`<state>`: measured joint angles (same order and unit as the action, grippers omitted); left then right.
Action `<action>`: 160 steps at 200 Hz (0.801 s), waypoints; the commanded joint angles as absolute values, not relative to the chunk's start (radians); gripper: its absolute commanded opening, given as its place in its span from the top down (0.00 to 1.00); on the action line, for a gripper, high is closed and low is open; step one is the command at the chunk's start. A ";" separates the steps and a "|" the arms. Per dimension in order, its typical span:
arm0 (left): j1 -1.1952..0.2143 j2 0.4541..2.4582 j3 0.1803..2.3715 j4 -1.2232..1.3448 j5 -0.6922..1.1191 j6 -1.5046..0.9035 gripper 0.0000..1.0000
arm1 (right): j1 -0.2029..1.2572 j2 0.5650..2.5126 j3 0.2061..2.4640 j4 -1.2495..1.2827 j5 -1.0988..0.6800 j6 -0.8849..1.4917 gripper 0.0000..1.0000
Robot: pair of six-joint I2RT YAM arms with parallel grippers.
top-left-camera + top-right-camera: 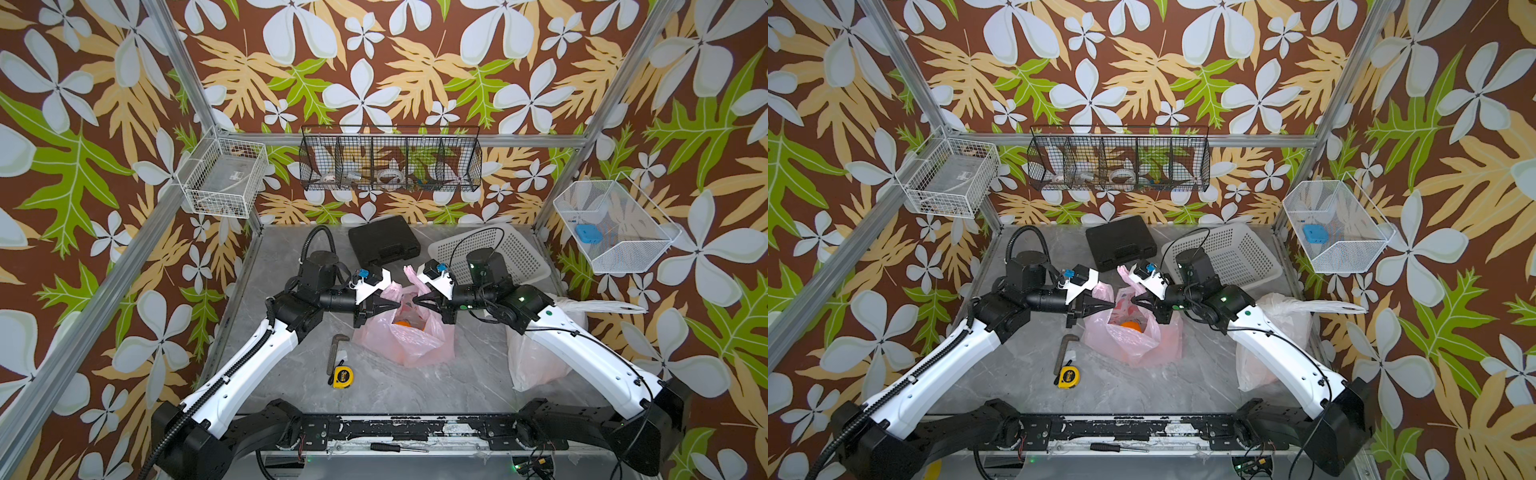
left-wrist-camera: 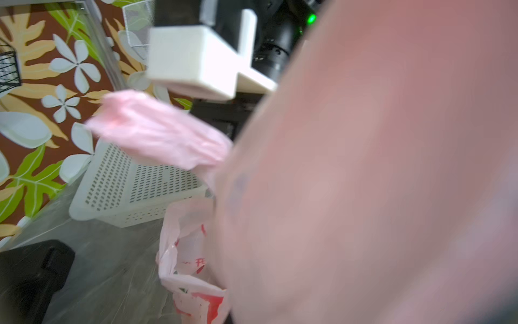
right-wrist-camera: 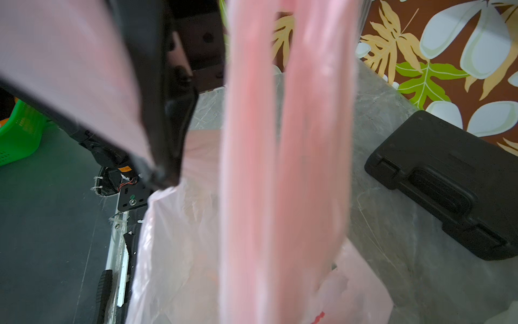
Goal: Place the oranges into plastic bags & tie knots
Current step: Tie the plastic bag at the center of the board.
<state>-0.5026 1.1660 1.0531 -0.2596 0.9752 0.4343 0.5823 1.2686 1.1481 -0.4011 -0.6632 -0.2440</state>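
The pink plastic bag (image 1: 405, 340) (image 1: 1133, 340) stands mid-table with its mouth open, and one orange (image 1: 403, 322) (image 1: 1129, 325) shows inside. My left gripper (image 1: 394, 306) (image 1: 1111, 305) is shut on the bag's left rim. In the right wrist view its black fingers (image 3: 168, 157) pinch that rim. My right gripper (image 1: 417, 300) (image 1: 1136, 299) is shut on the pink handle strips (image 3: 280, 168), whose end sticks up behind it. Pink film (image 2: 364, 168) blocks most of the left wrist view. The white plastic bag (image 1: 536, 353) lies under my right arm. Knots are hidden.
A black case (image 1: 384, 239) and a white perforated basket (image 1: 498, 249) sit at the back. A hex key (image 1: 336, 349) and a yellow tape measure (image 1: 343, 377) lie left of the pink bag. A screwdriver (image 1: 390, 447) rests on the front rail.
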 commanded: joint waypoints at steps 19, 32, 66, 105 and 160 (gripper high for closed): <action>-0.525 1.245 1.122 -0.416 1.021 0.549 1.00 | 0.596 1.288 1.167 -0.419 -0.680 -0.277 1.00; -0.528 1.280 1.154 -0.471 1.029 0.583 0.86 | 0.600 1.294 1.173 -0.428 -0.696 -0.289 1.00; -0.526 1.306 1.169 -0.451 1.053 0.580 0.64 | 0.620 1.302 1.177 -0.452 -0.749 -0.331 1.00; -0.519 1.256 1.114 -0.316 1.057 0.488 0.50 | 0.629 1.311 1.176 -0.476 -0.768 -0.355 1.00; -0.519 1.265 1.092 -0.275 1.103 0.451 0.43 | 0.664 1.358 1.211 -0.513 -0.799 -0.386 1.00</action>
<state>-0.5201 1.2579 1.0924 -0.3183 1.0603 0.4736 0.6533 1.3396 1.1938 -0.4892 -0.7731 -0.3637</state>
